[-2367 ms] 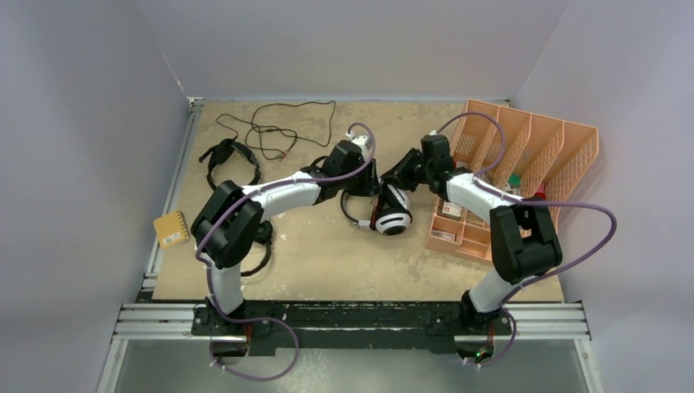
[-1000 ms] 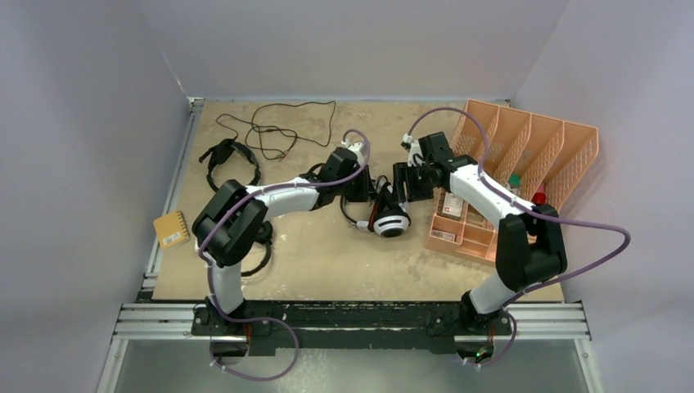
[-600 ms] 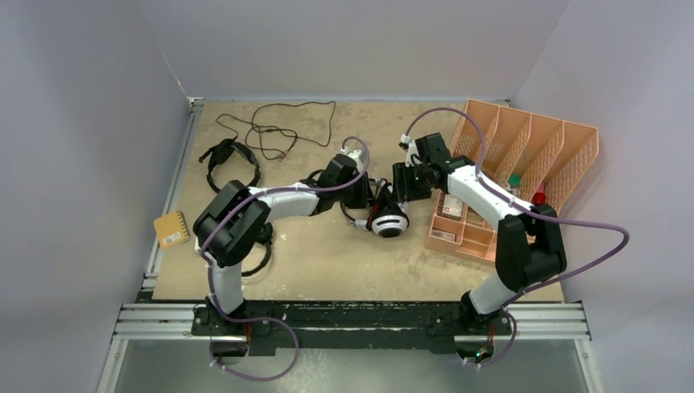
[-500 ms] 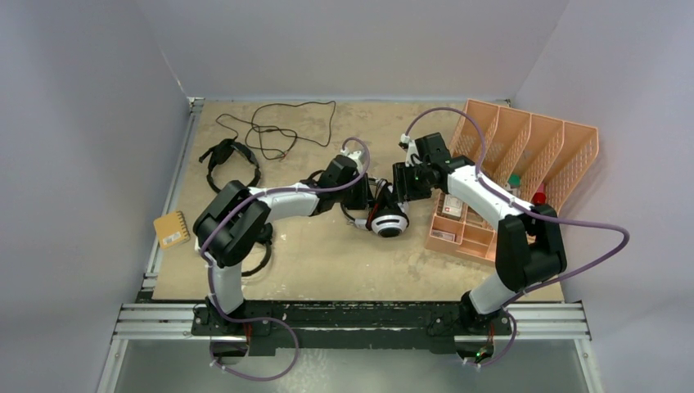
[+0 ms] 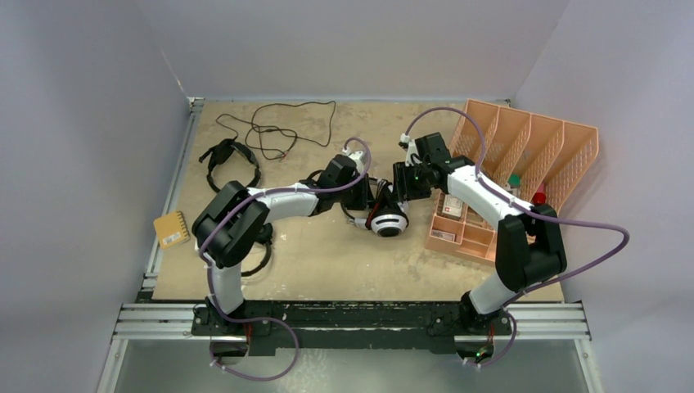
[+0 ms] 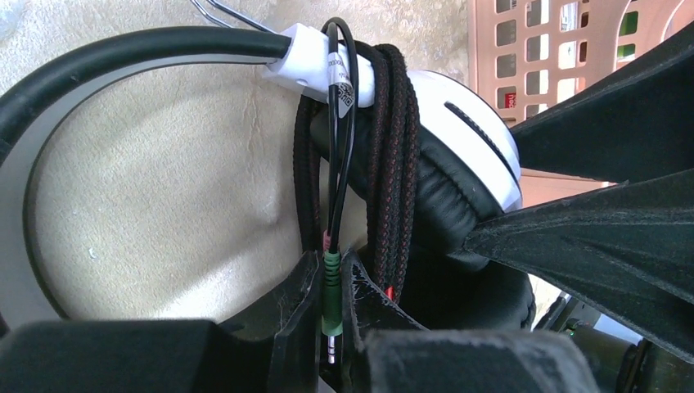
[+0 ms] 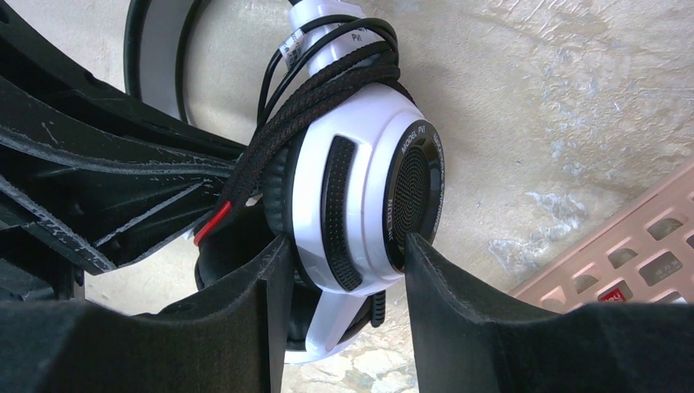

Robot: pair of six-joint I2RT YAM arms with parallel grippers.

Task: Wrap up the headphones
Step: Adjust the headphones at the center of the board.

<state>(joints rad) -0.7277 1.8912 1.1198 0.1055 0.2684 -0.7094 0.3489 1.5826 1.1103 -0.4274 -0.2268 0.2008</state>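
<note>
The left gripper (image 6: pixel 330 266) is pinching nearly shut on a green audio plug (image 6: pixel 331 288) at the bottom centre of the left wrist view, the metal tip pointing down between its fingers. A thin black lead (image 6: pixel 338 155) is running up from that plug to a white headband joint (image 6: pixel 304 56), where a braided black-and-red cable (image 6: pixel 389 164) is looping in several turns.

In the right wrist view, the right gripper (image 7: pixel 344 241) is clamping at about half its span on the white-and-black over-ear headphones (image 7: pixel 360 164). One finger is pressing the padded side and the other the round mesh face of the earcup.

In the overhead view both grippers are meeting at these headphones near the centre of the tan surface (image 5: pixel 327 262), just left of a peach plastic slotted organiser (image 5: pixel 532 135). A small black pair of headphones (image 5: pixel 229 155) is lying at the upper left, its loose thin cable (image 5: pixel 278 123) sprawling beside it.
</note>
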